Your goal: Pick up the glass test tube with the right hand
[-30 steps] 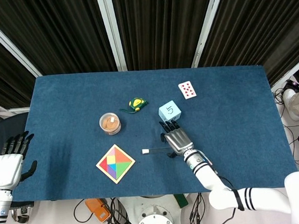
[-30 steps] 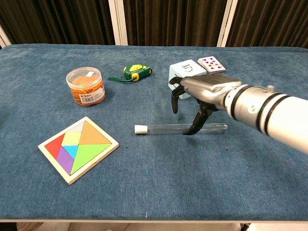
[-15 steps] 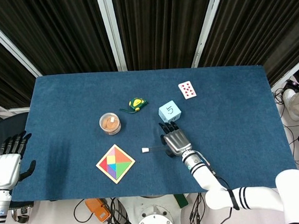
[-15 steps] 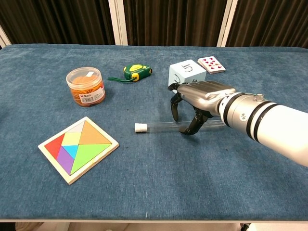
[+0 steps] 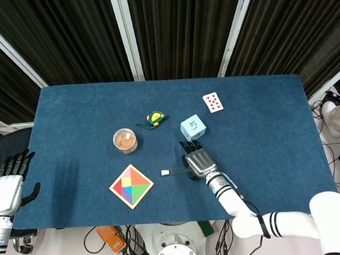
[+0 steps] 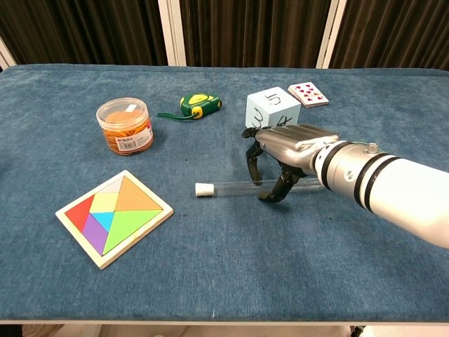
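Note:
The glass test tube (image 6: 228, 187) lies flat on the blue table (image 6: 210, 281), its white cap (image 6: 204, 188) pointing left. In the head view the test tube (image 5: 173, 171) shows just left of my right hand (image 5: 198, 160). My right hand (image 6: 287, 144) arches over the tube's right half, palm down. Its fingers (image 6: 249, 153) come down on the far side and the thumb (image 6: 270, 193) on the near side, with the tube between them and still resting on the cloth. My left hand (image 5: 8, 185) hangs open beyond the table's left edge, holding nothing.
A pale blue cube (image 6: 272, 105) marked 5 stands just behind my right hand, with a playing card (image 6: 309, 93) beyond it. A tape measure (image 6: 198, 105), an orange-filled jar (image 6: 125, 126) and a coloured tangram puzzle (image 6: 114, 216) lie to the left.
My right hand has slid left along the tube and lowered, now covering its right end; fingers and thumb have drawn closer around it. The tube has not moved.

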`<move>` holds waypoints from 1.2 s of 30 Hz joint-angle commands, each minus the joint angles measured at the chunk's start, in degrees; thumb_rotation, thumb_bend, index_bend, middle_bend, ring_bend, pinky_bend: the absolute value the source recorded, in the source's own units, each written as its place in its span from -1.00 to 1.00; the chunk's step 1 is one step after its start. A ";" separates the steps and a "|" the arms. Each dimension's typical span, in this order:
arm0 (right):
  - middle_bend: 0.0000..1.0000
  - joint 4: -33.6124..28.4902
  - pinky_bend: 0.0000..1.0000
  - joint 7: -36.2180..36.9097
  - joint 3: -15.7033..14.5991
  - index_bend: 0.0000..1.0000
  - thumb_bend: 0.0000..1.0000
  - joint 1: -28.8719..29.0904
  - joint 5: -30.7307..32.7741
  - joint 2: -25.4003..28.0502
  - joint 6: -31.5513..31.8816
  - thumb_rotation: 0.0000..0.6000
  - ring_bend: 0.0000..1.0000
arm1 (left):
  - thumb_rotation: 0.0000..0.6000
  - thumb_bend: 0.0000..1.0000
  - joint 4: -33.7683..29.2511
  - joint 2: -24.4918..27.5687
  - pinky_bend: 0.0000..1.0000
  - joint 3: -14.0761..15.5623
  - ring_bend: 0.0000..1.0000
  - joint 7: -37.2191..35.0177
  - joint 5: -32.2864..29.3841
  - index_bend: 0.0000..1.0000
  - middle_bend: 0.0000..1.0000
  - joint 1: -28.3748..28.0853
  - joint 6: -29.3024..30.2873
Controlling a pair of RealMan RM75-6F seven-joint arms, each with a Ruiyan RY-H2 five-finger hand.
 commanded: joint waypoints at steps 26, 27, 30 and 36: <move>-0.93 0.15 -1.00 11.59 2.05 0.52 0.03 -2.34 -12.34 -0.51 7.20 1.00 -0.94 | 1.00 -0.15 -1.54 0.65 -0.92 0.09 -1.00 1.37 -1.73 -0.94 -1.00 0.10 -1.27; -0.92 -0.05 -1.00 12.18 2.21 0.53 0.03 -2.51 -13.14 -0.39 7.69 1.00 -0.94 | 1.00 -0.15 -1.59 0.67 -0.92 0.08 -1.00 1.40 -1.77 -0.94 -1.00 0.10 -1.29; -0.93 -0.72 -1.00 13.81 2.83 0.53 0.03 -2.94 -15.21 0.17 8.95 1.00 -0.94 | 1.00 -0.15 -1.65 0.67 -0.92 0.06 -1.00 1.49 -1.78 -0.94 -1.00 0.13 -1.22; -0.93 0.65 -1.00 16.05 5.73 0.55 0.03 -2.79 -19.67 0.18 12.79 1.00 -0.94 | 1.00 -0.15 -1.74 0.73 -0.92 0.17 -1.00 1.80 -1.95 -0.94 -1.00 0.19 -1.39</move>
